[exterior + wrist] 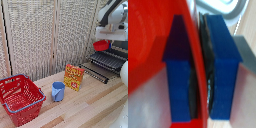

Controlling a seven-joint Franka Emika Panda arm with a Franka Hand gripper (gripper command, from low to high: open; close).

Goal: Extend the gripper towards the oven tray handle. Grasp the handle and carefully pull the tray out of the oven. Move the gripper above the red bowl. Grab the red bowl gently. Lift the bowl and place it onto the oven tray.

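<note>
My gripper [106,39] hangs from the white arm at the exterior view's upper right, shut on the rim of the red bowl [101,45]. The bowl is in the air, just above the far end of the tray [109,60], a dark wire rack pulled out over the drop-down door [96,73]. Only a dark edge of the oven [122,46] shows behind the arm. In the wrist view both blue fingertips [178,75] pinch the bowl's thin red wall [148,45] between them, and the gripper [199,75] fills the picture.
On the wooden table [95,107] stand an orange-yellow box [74,76], a blue cup [58,91] and a large red plastic basket [20,97] at the exterior view's left. A beige folding screen [45,35] closes the back.
</note>
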